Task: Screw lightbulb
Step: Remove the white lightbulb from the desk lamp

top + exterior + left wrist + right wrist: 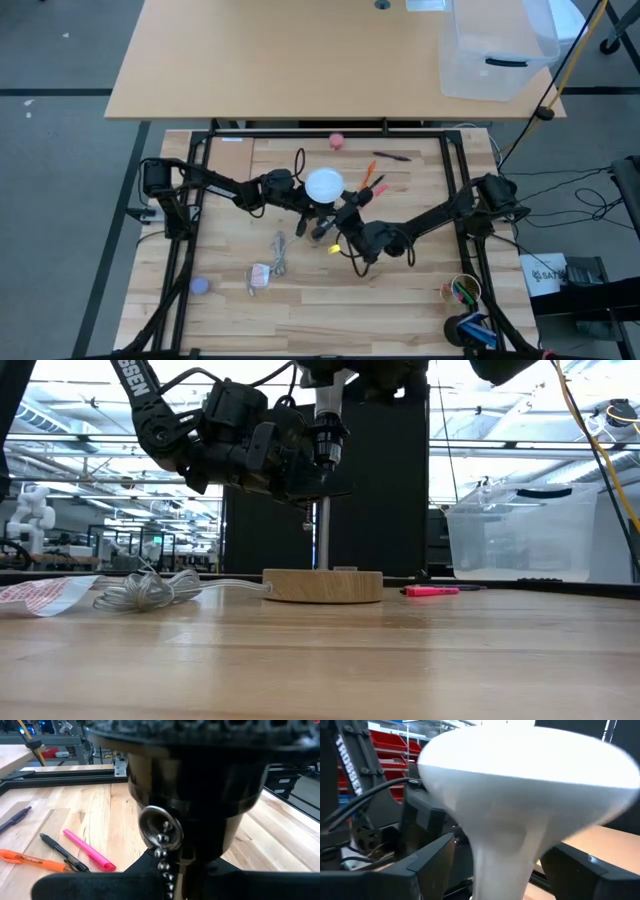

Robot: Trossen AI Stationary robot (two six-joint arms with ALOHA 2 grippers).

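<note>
The white lightbulb [324,185] stands upright over the black socket [325,445] of a lamp. The lamp's thin post [322,535] rises from a round wooden disc [322,585] at mid-table. The bulb's silvery base [328,405] is at the socket's mouth. My left gripper [303,203] comes in from the table's left and is shut on the socket. My right gripper [338,212] comes in from the near right and is part open around the bulb. The bulb's frosted globe [520,785] fills the right wrist view. My left gripper holds the black socket [195,785], level from the table's left, just under its pull chain [162,850]. The socket itself hides the fingertips. The lamp stands upright with its disc on the table. My right gripper has the bulb's tapering neck [505,855] between its two fingers [435,865], below the globe, coming level from the table's near right. The bulb stands upright, globe up, base down at the socket.
A pink ball [338,140] and pens [390,156] lie farther back, with orange and pink markers [372,182] right of the lamp. A coiled cable [280,250], a packet [262,276] and a purple ball [200,285] lie near left. A pen cup [462,291] stands near right.
</note>
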